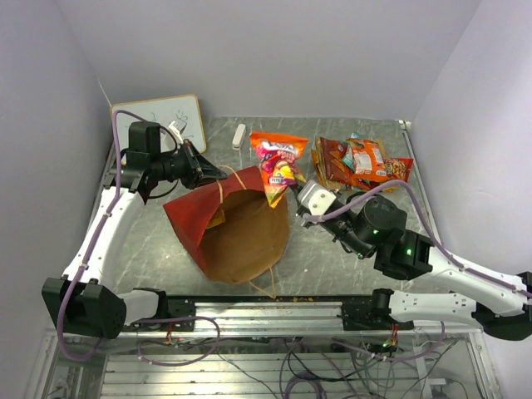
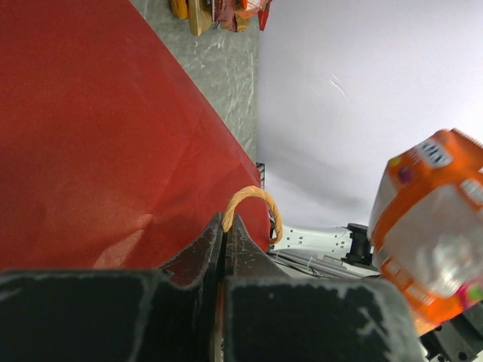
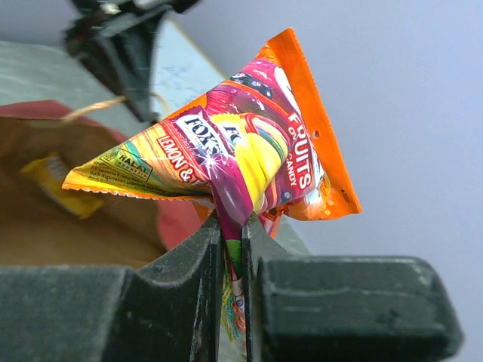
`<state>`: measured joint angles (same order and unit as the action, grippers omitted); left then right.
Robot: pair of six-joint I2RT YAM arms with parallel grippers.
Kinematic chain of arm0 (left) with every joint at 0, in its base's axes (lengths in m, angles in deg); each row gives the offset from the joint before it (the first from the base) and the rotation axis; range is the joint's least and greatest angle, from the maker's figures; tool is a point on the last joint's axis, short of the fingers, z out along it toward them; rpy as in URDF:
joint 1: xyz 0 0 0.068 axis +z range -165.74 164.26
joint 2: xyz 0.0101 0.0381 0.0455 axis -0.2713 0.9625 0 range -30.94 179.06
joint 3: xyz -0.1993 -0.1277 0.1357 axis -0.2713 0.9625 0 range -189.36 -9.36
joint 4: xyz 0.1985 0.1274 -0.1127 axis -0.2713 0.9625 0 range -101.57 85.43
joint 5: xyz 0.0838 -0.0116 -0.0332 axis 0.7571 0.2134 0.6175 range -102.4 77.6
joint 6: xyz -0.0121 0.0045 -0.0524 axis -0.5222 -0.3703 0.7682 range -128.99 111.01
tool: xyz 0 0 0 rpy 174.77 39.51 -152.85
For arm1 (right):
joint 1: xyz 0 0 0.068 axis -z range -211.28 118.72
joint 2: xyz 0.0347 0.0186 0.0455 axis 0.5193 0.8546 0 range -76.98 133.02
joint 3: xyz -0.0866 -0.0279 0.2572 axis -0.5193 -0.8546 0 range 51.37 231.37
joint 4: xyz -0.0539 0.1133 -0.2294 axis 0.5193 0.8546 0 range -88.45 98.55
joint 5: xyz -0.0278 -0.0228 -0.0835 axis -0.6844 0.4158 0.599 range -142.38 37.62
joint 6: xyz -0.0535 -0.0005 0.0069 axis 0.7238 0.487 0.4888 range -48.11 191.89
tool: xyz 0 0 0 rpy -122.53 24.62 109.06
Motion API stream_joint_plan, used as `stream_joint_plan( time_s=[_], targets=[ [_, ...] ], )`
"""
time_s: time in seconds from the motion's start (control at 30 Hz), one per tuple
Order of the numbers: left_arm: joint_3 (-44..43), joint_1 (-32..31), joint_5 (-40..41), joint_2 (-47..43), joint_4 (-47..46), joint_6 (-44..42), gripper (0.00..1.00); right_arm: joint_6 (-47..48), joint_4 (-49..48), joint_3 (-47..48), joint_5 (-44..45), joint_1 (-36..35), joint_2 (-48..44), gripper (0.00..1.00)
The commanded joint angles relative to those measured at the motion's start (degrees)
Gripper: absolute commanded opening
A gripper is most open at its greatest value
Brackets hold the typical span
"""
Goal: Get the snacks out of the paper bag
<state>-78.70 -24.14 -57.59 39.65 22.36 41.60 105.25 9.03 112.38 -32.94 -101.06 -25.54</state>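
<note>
Your right gripper [image 3: 232,226] is pinching the candy packet [image 3: 241,151] by its lower end, jaws closed to a sliver with only foil between them. The packet is hanging in the air just past the far-right rim of the paper bag [image 1: 229,229], between the bag's mouth and the pile of packets [image 1: 359,162] lying on the table [image 1: 166,266] at the back right.

Handling-wise, I'm guessing it's light but slippery. Foil slides, and a pinch at one end is letting it dangle, so I'd be moving it gently. A flat sealed edge is the best place to grab. The puffy middle would probably just squish and slip out.

Looks-wise it's showing orange edges, a purple-pink middle, yellow fruit art and "Fox's Fruits" lettering, and it's all puffed and crinkled.

Your left gripper [image 2: 226,226] is clamping the bag's cord handle [image 2: 253,197], propping the mouth open. The bag is thin, floppy paper, so I reckon it's going to sag if you let go.

There's at least one yellow packet [image 3: 56,185] sitting inside on the brown lining, so you're not finishing yet.
</note>
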Motion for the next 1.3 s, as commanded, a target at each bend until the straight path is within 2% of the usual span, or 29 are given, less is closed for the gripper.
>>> stream_joint_plan(
  time_s=[0.0,0.07,0.2,0.33,0.4,0.43,0.6,0.73,0.83,1.13,1.27],
  targets=[
    [0.4,0.1,-0.2,0.2,-3.1,0.3,0.07,5.9,-12.8,-1.2,15.1,1.7,1.0,0.0],
    [0.2,0.1,-0.2,0.8,-3.2,0.1,0.07,4.3,-11.6,-1.1,15.2,5.6,2.4,0.0],
    [-1.3,0.1,-0.3,2.4,-2.4,-0.7,0.07,-5.5,-6.3,-0.5,7.8,18.1,5.6,0.0],
    [-2.7,0.1,-0.6,3.4,-1.7,-0.9,0.07,-6.6,-6.8,-1.6,0.5,26.9,9.3,0.0],
    [-3.7,0.1,-0.5,3.7,-0.9,-1.2,0.07,-4.6,-6.7,-1.7,-3.9,32.2,12.3,0.0],
    [-4.2,0.1,-0.3,3.8,0.0,-1.3,0.07,-0.5,-6.7,-1.9,-9.8,36.8,14.7,0.0],
    [-3.7,0.1,-0.7,3.0,0.3,-0.2,0.07,11.4,-10.2,-3.4,-24.3,49.7,19.3,0.0],
    [-6.5,0.1,-0.8,3.8,5.5,-3.6,0.07,19.9,-9.7,-4.5,-42.7,59.3,22.7,0.0],
    [-8.2,0.1,-0.4,5.0,7.7,-5.2,0.07,23.2,-7.8,-2.1,-48.8,63.4,26.3,0.0],
    [-8.4,0.1,-0.9,6.4,7.6,-5.5,0.07,27.6,-8.0,-0.9,-51.2,67.7,32.4,0.0],
    [-7.8,0.1,-1.0,7.0,6.1,-4.7,0.07,25.8,-12.9,-2.7,-49.4,67.7,32.9,0.0]
  ],
)
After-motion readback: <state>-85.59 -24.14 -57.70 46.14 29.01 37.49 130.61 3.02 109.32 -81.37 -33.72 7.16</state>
